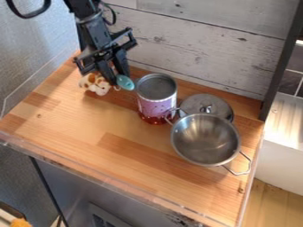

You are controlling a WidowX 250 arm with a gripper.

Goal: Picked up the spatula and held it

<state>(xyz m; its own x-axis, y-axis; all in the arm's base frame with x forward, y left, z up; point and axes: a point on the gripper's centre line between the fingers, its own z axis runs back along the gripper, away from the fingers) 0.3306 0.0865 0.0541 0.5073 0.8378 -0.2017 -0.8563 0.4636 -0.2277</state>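
We see the black gripper hanging low over the worktop's back left part, and we cannot tell whether it is open, closed or gripping anything. At its lower end is a teal rounded piece, which we take for the spatula; whether it touches the wood we cannot make out. Just beside it, to the left in the view, a small white and orange-brown object sits partly behind the gripper. To the right stands a can with a pink-purple side and red base, and beyond it a steel pot and a round lid.

The worktop is pale wood in joined strips, backed by whitewashed planks. A grey wall is at left, a dark post at right, with a white ledge and dark tiles past it.

The arm and its black cable are cut off at the top. The pot covers part of the lid, and the spatula's handle is hidden or too hard to pick out. The teal part's long axis slants from upper left to lower right in the view; we cannot tell which way the handle runs.
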